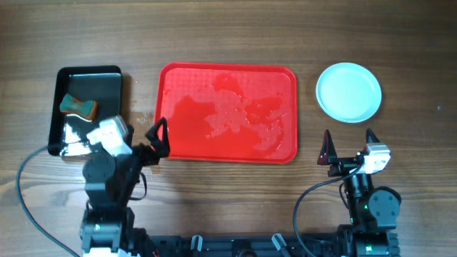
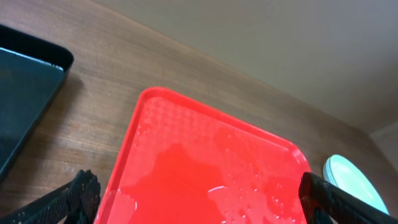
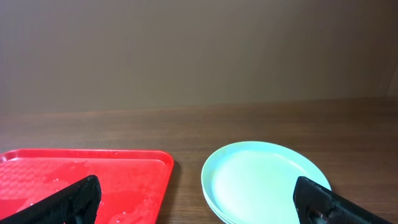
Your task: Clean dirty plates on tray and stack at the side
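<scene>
Surface: brown wood-grain table; a plain beige wall stands behind it in the wrist views.
Left gripper: spread wide and holding nothing. It hangs at the near-left corner of the red tray, and its fingers frame the tray's width in its own wrist view.
Right gripper: also spread wide and holding nothing. It sits on the near side of the plates, apart from them, just right of the tray's near-right corner.
Red tray: lies flat at the centre of the table. Its floor carries only a glossy film of clear liquid and droplets, mostly toward the right half.
Plates: pale mint-white, stacked on the table beside the tray's far-right corner, apart from its rim. The top face looks clean. The right wrist view shows layered rims at the near edge, perhaps two or three; the count is uncertain.
Black tray: left of the red tray, near it but apart; glossy.
Sponge: orange-brown with a teal face, lying in the black tray.
Cable: black loop to the left of the left arm's base.
</scene>
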